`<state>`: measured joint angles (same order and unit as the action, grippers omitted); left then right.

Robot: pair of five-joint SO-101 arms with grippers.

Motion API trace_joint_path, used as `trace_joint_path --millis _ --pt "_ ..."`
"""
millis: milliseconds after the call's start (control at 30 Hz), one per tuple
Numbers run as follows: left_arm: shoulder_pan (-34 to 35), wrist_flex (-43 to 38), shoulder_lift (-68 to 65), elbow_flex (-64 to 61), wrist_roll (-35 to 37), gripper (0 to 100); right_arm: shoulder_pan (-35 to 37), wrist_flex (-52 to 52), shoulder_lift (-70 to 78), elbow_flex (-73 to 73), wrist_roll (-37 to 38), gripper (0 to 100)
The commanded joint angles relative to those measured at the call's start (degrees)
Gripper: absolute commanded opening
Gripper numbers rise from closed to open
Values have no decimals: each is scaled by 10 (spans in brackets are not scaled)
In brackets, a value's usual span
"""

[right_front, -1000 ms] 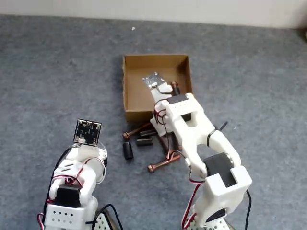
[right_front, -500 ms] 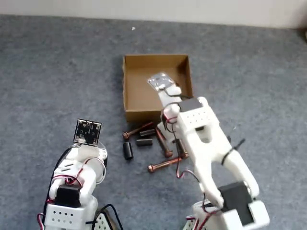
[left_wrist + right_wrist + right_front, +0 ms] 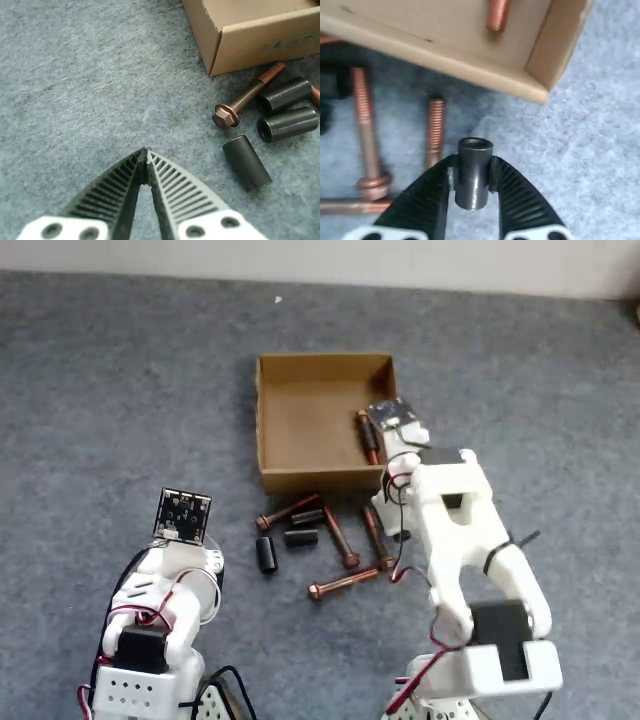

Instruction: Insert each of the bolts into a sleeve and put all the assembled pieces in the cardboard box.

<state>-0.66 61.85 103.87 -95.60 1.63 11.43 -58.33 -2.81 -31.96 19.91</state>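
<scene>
My right gripper (image 3: 473, 176) is shut on an upright black sleeve (image 3: 474, 172), just above the carpet off the near right corner of the cardboard box (image 3: 470, 55). A copper bolt (image 3: 368, 435) lies inside the box (image 3: 300, 430) along its right wall; I cannot tell whether it wears a sleeve. Several bolts (image 3: 343, 584) and three black sleeves (image 3: 266, 554) lie on the carpet in front of the box. My left gripper (image 3: 146, 154) is shut and empty, low over the carpet to the left of a bolt (image 3: 245, 97) and the sleeves (image 3: 246, 162).
The right arm (image 3: 450, 530) stands over the right end of the loose parts. The left arm (image 3: 165, 590) sits at the near left. Grey carpet (image 3: 120, 390) surrounds everything, open to the left and behind the box.
The right arm has swung right and drawn back from over the box to the carpet off its near right corner. A bolt now shows lying in the box. The left arm has not moved.
</scene>
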Motion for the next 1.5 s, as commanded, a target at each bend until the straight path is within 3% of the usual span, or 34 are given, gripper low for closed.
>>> trace_joint_path --millis 0,100,267,433,500,767,933,1300,1467 --pt "4 -14 2 -1 -4 6 -32 29 44 8 10 33" --pt "4 -14 2 -1 -4 6 -45 28 71 8 10 108" --pt "4 -14 2 -1 -4 6 -47 29 73 4 11 111" --pt "4 -14 2 -1 -4 6 -44 26 72 4 37 2" --pt "4 -14 2 -1 -4 6 -47 23 60 4 31 7" --pt "5 -13 2 7 -5 10 -48 -69 -169 2 -12 6" --pt "5 -9 1 46 -114 9 -48 -109 -262 -10 -69 6" --pt "-14 99 -15 224 -206 39 -123 87 -327 -208 -187 6" --pt "-68 97 -138 269 -215 42 -167 110 -330 -219 -220 6"
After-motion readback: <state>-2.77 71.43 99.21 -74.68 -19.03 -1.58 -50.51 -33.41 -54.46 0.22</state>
